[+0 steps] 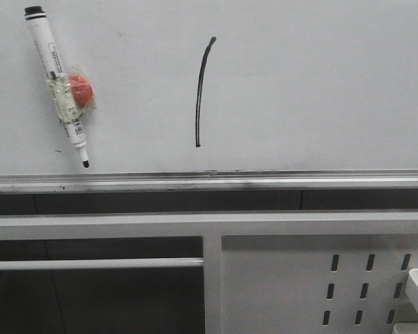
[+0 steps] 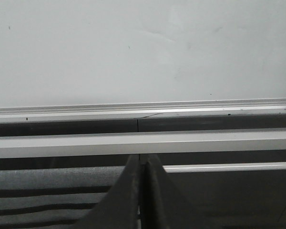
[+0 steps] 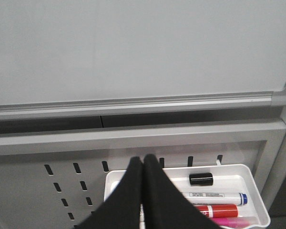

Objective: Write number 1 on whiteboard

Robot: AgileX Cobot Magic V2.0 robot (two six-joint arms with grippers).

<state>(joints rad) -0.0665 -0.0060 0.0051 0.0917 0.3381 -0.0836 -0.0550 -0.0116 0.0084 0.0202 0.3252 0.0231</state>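
Front view: whiteboard [image 1: 320, 83], rigid, glossy, slippery; number 1 [image 1: 203, 90] at centre; marker [image 1: 58, 83] at 10 o'clock, light, grip mid-barrel. Left gripper [image 2: 139, 191], right gripper [image 3: 143, 195]: closed, empty.

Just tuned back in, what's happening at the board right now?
Nothing is being handled. The number 1 is drawn on the whiteboard, and the black marker is stuck to the board with a red magnet. The left gripper and right gripper are shut, empty, below the tray rail.
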